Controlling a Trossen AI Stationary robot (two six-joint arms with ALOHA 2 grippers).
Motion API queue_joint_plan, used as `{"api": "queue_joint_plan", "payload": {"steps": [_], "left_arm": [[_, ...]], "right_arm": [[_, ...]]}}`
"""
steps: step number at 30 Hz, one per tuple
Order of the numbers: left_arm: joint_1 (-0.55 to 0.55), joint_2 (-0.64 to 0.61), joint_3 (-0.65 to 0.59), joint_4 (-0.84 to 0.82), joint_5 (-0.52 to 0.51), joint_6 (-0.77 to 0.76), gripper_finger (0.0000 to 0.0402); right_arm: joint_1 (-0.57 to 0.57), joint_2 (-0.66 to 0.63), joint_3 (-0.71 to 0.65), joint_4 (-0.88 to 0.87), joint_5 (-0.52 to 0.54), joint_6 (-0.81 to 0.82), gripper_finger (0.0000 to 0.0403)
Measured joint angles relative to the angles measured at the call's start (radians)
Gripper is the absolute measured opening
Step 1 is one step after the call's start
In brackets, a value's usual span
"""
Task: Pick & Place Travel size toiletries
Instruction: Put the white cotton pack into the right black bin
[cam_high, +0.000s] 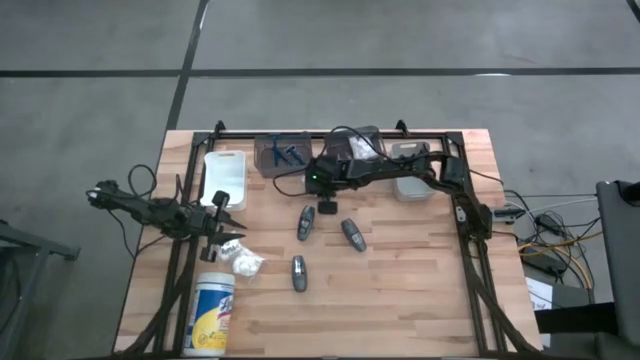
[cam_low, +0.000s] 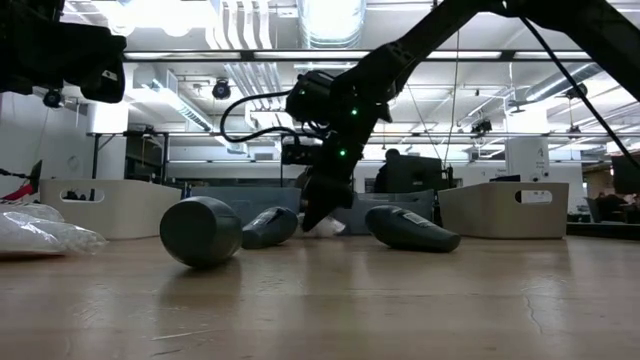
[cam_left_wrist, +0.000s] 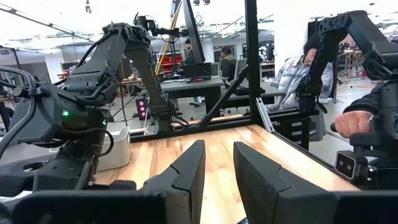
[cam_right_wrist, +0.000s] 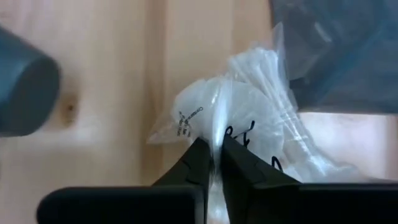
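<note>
Slippage is the risk: the packet (cam_right_wrist: 233, 121), lying on the table (cam_high: 400, 290) beside the tubes (cam_high: 305, 222), is pinched only by thin film in the right gripper (cam_right_wrist: 213, 155). The left gripper (cam_left_wrist: 217, 174), slightly apart, is held empty.

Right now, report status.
Right gripper shut on white packet. Left gripper waits by loose packets. Grey tubes close alongside.

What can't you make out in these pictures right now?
- White packet: printed text too small, right wrist view; high view, the right gripper covers it.
- Grey bin: contents too small, high view.
- Canister: base cut off by the edge, high view.
- Left gripper: nothing visible between its jaws.
</note>
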Motion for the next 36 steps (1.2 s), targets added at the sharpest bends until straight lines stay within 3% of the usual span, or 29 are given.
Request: {"api": "queue_joint_plan", "payload": {"steps": [11, 20, 28, 36], "left_arm": [[0.000, 0.000, 0.000, 0.000, 0.000, 0.000, 0.0090], [0.000, 0.000, 0.000, -0.002, 0.000, 0.000, 0.0090], [0.000, 0.004, 0.000, -0.006, 0.000, 0.000, 0.0090], [0.000, 0.007, 0.000, -0.008, 0.000, 0.000, 0.0090]], "right_arm": [[0.008, -0.048, -0.005, -0.076, -0.099, 0.010, 0.0031], [0.043, -0.150, -0.023, -0.155, -0.100, 0.019, 0.0017], [0.061, -0.344, -0.151, -0.136, -0.146, 0.006, 0.0029], [0.058, -0.602, -0.376, -0.009, -0.143, 0.032, 0.0020]]}}
